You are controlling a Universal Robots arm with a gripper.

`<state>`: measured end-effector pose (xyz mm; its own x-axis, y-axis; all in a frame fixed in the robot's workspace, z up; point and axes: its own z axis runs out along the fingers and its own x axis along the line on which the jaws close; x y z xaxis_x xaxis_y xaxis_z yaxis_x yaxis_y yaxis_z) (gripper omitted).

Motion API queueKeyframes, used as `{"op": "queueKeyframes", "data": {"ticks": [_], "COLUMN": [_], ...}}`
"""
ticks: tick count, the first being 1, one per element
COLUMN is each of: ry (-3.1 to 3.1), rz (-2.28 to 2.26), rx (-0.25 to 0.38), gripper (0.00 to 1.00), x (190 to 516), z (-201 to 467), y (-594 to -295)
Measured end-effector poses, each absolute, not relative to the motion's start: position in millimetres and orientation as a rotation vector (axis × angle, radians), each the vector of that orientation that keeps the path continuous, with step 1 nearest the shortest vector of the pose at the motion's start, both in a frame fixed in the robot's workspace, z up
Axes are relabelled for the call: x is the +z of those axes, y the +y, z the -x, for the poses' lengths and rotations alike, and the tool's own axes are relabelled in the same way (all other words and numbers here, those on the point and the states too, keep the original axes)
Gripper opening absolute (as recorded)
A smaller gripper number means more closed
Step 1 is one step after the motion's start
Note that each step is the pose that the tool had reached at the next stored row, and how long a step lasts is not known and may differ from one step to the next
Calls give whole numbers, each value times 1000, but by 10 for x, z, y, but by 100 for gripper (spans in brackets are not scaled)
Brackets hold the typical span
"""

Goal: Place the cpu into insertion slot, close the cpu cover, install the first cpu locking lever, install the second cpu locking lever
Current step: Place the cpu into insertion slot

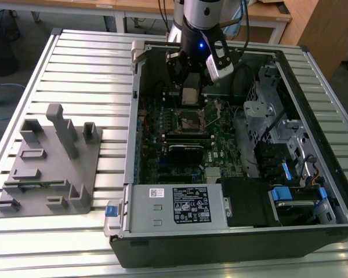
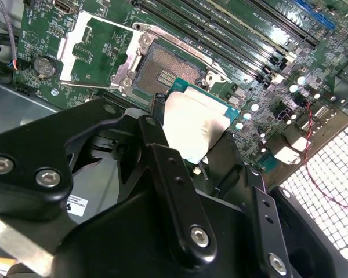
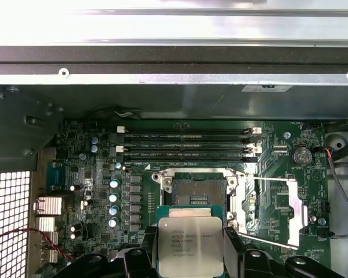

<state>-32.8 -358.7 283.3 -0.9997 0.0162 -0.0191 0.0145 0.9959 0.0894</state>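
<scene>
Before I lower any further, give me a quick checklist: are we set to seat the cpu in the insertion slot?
1. Grip: ok. The gripper is shut on the cpu, fingers on two opposite sides.
2. insertion slot free: ok, its contact field is bare.
3. cpu cover out of the way: ok, swung open beside the slot.
4. cpu edges parallel to the slot: ok in the first wrist view.
5. cpu centred over the slot: cannot tell; every view is oblique.
</scene>
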Motion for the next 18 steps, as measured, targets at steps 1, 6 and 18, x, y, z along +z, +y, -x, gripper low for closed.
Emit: {"op": "queueKeyframes", "data": {"ticks": [1, 6, 18], "ry": [3119, 3119, 3119], "rz": [-24, -24, -24], "rx": [140, 140, 140], "gripper": [54, 54, 54], "x": [2833, 2802, 2695], "z": [328, 328, 328], "y": [-3588, -3587, -3587]}}
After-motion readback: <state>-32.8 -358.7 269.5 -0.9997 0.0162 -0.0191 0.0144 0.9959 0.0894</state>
